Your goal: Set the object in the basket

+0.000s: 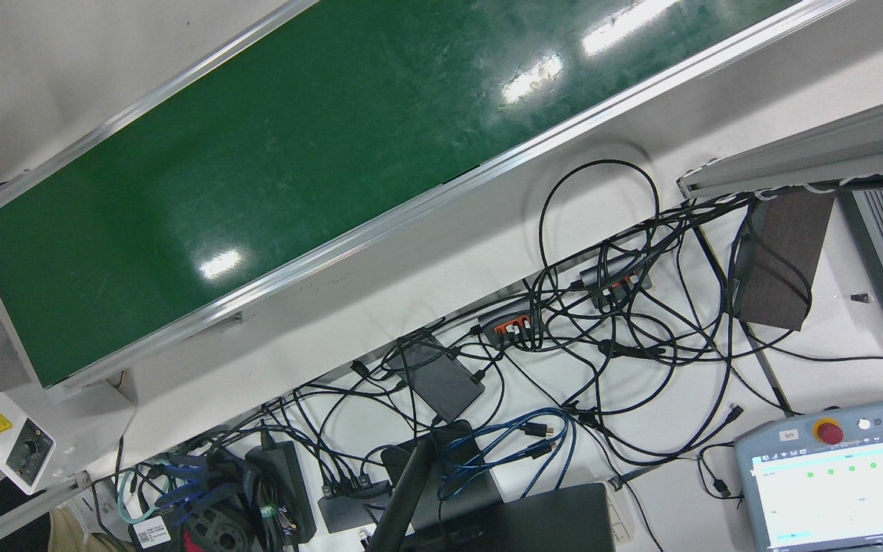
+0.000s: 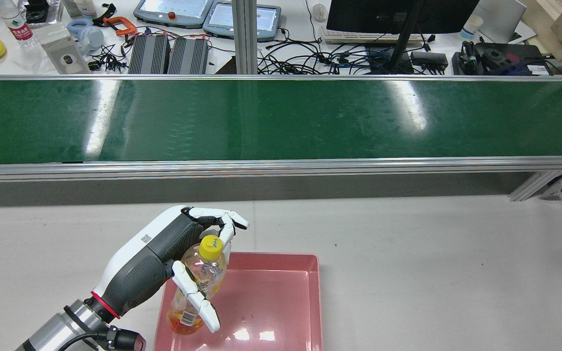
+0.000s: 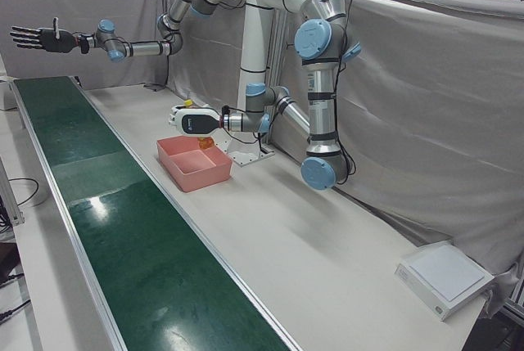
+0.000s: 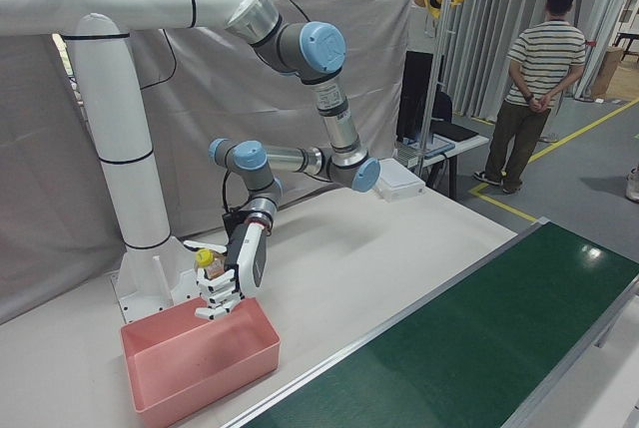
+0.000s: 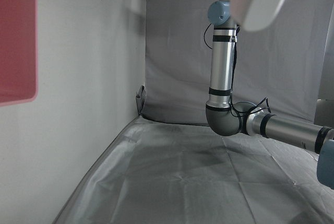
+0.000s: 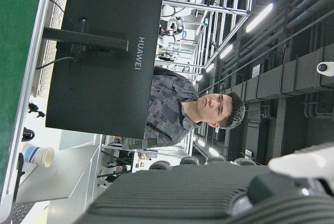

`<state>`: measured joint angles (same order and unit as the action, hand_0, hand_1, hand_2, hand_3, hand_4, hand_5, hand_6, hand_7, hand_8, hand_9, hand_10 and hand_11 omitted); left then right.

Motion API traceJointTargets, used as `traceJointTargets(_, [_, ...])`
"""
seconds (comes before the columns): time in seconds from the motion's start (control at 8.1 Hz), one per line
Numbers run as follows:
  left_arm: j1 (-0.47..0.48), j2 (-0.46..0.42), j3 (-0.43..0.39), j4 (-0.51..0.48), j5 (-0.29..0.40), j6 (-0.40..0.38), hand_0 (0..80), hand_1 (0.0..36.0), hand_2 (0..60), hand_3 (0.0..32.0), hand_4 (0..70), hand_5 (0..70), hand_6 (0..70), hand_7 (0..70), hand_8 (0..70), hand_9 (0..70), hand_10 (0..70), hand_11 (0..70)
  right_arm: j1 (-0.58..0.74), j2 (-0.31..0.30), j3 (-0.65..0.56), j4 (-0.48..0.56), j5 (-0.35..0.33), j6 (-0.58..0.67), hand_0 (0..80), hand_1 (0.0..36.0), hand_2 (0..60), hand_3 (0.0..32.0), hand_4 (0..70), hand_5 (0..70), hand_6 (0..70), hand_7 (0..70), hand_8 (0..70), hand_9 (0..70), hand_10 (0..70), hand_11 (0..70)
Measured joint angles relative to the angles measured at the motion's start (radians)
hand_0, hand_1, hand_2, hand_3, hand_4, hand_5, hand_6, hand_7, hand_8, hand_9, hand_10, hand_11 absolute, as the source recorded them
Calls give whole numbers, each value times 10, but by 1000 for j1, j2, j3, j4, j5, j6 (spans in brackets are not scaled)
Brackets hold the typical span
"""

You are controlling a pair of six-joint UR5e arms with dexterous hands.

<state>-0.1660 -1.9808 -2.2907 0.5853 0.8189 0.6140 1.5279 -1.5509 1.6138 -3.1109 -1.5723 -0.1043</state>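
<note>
Step in hand: delivery. The bottle (image 2: 198, 280), clear plastic with a yellow cap and orange contents, hangs upright over the near-left corner of the pink basket (image 2: 281, 261), carried by the left hand (image 2: 183, 253). Its base appears to sit just inside the left wall, though the rear view does not settle whether it touches the floor.

Next move, as judged: lower until the base rests, then spread the fingers and lift clear without tipping the bottle against the wall.

Left hand: fingers (image 2: 198, 297) clamped round the bottle, one set curled by the cap, another pressed along the label side. The right-front view confirms the hold above the basket (image 4: 200, 368).

Right hand (image 3: 37, 38): stretched out far above the end of the green conveyor belt (image 2: 281, 119), fingers spread apart, holding nothing.

Basket: on the white table (image 2: 432, 273), near the belt's inner rail, otherwise empty.
</note>
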Motion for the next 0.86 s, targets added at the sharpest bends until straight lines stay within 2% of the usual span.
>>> traceJointTargets(0.12, [3, -1, -2, 8, 10, 1, 621, 103, 0, 0, 24, 56, 0, 47, 0, 0, 16, 46, 0, 0, 0, 0, 0, 0, 0, 0, 0, 0, 0, 0, 0, 0, 0, 0, 0, 0])
traceJointTargets(0.37, [-2, -8, -2, 26, 80, -1, 623, 105, 0, 0, 36, 23, 0, 27, 0, 0, 5, 28, 0, 0, 0, 0, 0, 0, 0, 0, 0, 0, 0, 0, 0, 0, 0, 0, 0, 0])
traceJointTargets(0.62, [-6, -11, -1, 32, 114, -2, 617, 103, 0, 0, 42, 40, 0, 24, 0, 0, 0, 7, 0, 0, 0, 0, 0, 0, 0, 0, 0, 0, 0, 0, 0, 0, 0, 0, 0, 0])
traceJointTargets(0.86, [-9, -12, -1, 34, 119, -4, 624, 106, 0, 0, 34, 72, 0, 25, 0, 0, 0, 2, 0, 0, 0, 0, 0, 0, 0, 0, 0, 0, 0, 0, 0, 0, 0, 0, 0, 0])
